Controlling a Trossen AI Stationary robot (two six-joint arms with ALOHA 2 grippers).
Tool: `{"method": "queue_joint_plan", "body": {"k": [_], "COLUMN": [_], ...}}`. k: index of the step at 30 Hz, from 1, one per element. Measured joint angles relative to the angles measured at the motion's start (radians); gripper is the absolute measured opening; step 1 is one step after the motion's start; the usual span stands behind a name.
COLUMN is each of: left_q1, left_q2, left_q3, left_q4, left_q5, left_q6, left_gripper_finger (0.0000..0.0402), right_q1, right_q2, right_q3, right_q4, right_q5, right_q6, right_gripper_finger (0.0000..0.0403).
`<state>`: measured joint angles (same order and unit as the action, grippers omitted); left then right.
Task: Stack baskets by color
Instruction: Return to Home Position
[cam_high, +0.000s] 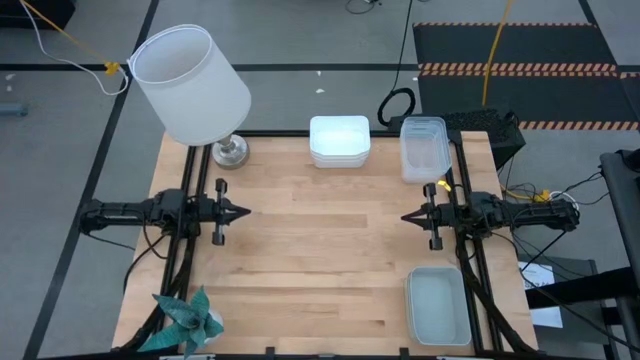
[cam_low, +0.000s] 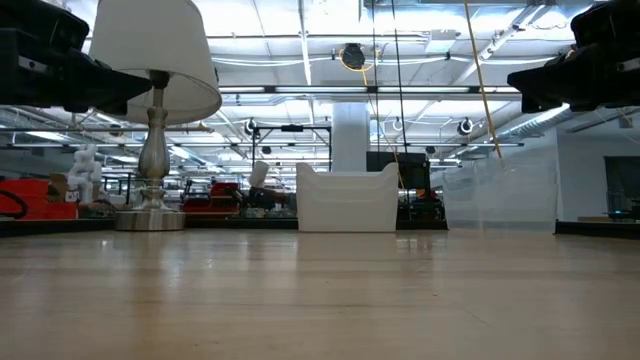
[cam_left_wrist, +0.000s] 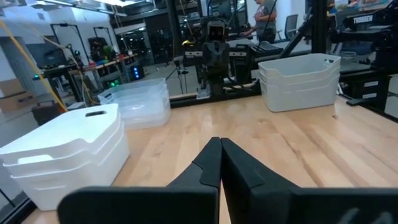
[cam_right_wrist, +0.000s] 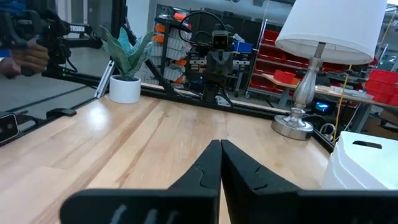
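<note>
The baskets stand in three stacks on the wooden table. A white stack rests at the far edge, with a clear stack beside it at the far right corner. A grey-green stack sits near the right front corner. My left gripper is shut and empty, pointing level over the table's left side. My right gripper is shut and empty over the right side. The two grippers face each other, apart from every basket.
A lamp with a big white shade stands on its metal base at the far left corner. A teal plant in a white pot is at the near left corner. Bare wood lies between the grippers.
</note>
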<state>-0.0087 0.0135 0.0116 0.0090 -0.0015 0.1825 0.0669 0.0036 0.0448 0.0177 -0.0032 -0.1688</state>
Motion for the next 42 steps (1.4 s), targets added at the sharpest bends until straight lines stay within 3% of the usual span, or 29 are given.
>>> {"method": "queue_joint_plan", "body": {"k": [12, 17, 30, 42], "left_q1": [0.022, 0.022, 0.022, 0.022], "left_q2": [0.0, 0.0, 0.0, 0.0], "left_q3": [0.0, -0.001, -0.001, -0.001], "left_q4": [0.0, 0.001, 0.002, 0.002], "left_q5": [0.002, 0.002, 0.002, 0.001], "left_q6": [0.026, 0.025, 0.023, 0.023], "left_gripper_finger": [0.0003, 0.0021, 0.0032, 0.0033], "right_q1": [0.0, 0.0, 0.0, 0.0], "right_q2": [0.0, 0.0, 0.0, 0.0], "right_q3": [0.0, 0.0, 0.0, 0.0], "right_q4": [0.0, 0.0, 0.007, 0.013], "right_q5": [0.0, 0.0, 0.002, 0.002], "right_q6": [0.001, 0.015, -0.108, -0.106], "right_gripper_finger": [0.0, 0.0, 0.0, 0.0]}}
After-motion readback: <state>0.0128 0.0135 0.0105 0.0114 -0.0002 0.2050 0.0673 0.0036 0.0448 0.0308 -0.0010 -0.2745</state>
